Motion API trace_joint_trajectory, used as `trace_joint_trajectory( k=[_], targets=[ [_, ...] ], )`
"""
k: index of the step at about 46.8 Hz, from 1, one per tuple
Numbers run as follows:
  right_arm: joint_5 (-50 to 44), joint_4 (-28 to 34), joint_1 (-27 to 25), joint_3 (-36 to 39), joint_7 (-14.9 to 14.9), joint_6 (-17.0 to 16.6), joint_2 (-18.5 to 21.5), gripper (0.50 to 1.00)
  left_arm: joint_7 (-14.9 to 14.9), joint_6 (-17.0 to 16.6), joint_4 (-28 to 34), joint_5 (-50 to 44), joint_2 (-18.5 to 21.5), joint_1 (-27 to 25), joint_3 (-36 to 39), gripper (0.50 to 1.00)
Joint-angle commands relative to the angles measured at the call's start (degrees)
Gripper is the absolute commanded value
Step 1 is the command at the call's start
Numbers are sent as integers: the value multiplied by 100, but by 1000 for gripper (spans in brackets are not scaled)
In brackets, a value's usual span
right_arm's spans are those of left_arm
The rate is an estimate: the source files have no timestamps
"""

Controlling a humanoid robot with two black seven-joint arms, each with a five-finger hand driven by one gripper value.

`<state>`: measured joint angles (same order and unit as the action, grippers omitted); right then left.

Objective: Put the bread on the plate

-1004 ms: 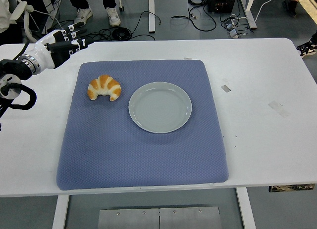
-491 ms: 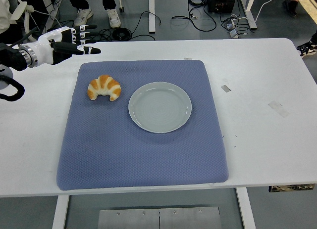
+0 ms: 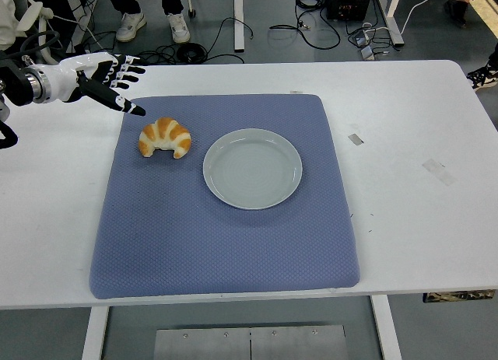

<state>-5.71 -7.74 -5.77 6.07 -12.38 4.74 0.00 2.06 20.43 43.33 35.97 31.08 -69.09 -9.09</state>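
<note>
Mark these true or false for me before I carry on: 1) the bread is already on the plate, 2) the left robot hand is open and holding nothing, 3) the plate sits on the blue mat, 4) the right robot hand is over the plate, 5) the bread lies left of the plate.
1) The bread is on the plate: false. It lies on the blue mat, beside the empty plate.
2) The left robot hand is open and holds nothing: true. Its fingers are spread near the mat's far left corner.
3) The plate sits on the blue mat: true.
4) The right robot hand is over the plate: false. It is not in view.
5) The bread lies left of the plate: true.
</note>
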Motion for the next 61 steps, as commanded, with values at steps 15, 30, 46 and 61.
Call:
trace_joint_trajectory(
  k=[15, 30, 46, 61],
  targets=[
    [0, 1, 5, -19, -2, 1, 0, 1000, -4, -13, 140, 306, -85, -87, 557, 981],
    [0, 1, 5, -19, -2, 1, 0, 1000, 5, -311, 132, 921, -550, -140, 760, 972],
    [0, 27, 5, -19, -2, 1, 0, 1000, 31, -399, 123, 1290, -665, -131, 760, 968],
    [0, 36, -4, -27, -2, 1, 0, 1000, 58, -417, 114, 1545, -638, -69, 769, 913]
  ],
)
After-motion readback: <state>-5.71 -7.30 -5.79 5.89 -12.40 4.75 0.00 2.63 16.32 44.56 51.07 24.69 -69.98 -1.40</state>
